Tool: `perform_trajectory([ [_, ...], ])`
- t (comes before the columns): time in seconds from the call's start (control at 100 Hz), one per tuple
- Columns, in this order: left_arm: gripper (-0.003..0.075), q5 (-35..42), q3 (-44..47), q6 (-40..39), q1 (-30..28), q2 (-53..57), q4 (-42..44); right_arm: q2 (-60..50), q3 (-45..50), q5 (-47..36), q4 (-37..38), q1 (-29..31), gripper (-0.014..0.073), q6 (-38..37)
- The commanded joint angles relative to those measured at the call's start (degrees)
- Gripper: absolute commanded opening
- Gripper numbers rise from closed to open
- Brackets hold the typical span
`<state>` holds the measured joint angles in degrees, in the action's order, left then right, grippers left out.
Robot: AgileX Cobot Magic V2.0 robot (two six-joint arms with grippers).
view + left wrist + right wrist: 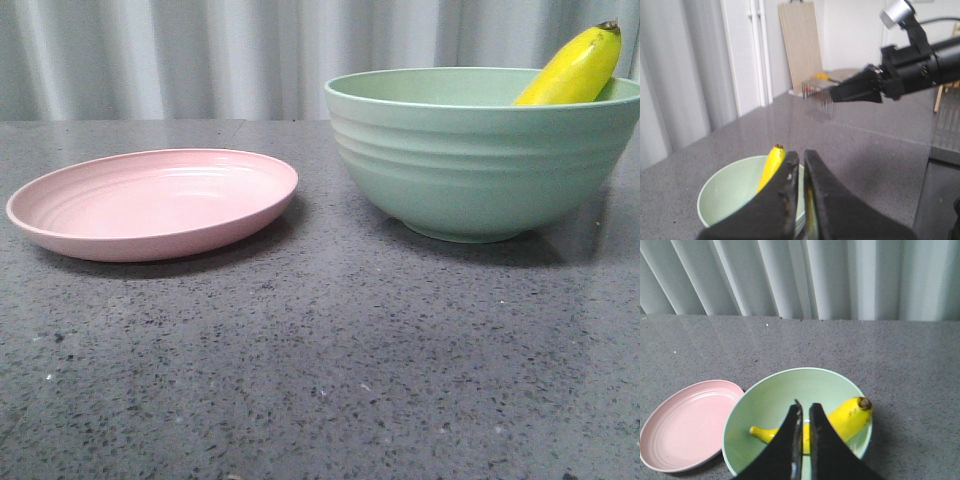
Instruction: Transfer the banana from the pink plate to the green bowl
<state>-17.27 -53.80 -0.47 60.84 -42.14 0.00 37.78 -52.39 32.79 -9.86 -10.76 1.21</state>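
Observation:
The yellow banana [575,70] leans inside the mint-green bowl [470,160] at the right, its dark tip poking above the rim. The pink plate [150,205] lies bare at the left. No gripper shows in the front view. In the right wrist view my right gripper [805,407] hangs above the bowl [775,400], over the banana [847,417], jaws almost together with nothing between them; the plate [685,425] lies beside the bowl. My left gripper [801,155] is likewise closed and empty, off to the side above the bowl [730,192] and banana [771,165].
The dark grey speckled table [330,360] carries plate and bowl, with a pale curtain [200,55] behind. The left wrist view also shows the right arm [910,65] in the air, a wooden board [799,45] and a wire rack [817,97] at the far table end.

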Motion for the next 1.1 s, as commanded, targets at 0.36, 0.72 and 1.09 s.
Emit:
perform_trajectory([
  [0.36,-0.0020,12.4,22.2,0.0,0.4,21.3,0.0,-26.2,18.7,-12.1,1.4,0.1,-0.0066,5.2],
  [0.72,-0.0020,16.4,32.7,0.0,0.4,32.2,0.0,-38.9,25.2,-9.4,8.0,0.1,-0.0066,5.2],
  [1.09,-0.0020,16.3,32.8,0.0,0.4,32.2,0.0,-38.9,25.2,-8.0,7.8,0.1,-0.0066,5.2],
])
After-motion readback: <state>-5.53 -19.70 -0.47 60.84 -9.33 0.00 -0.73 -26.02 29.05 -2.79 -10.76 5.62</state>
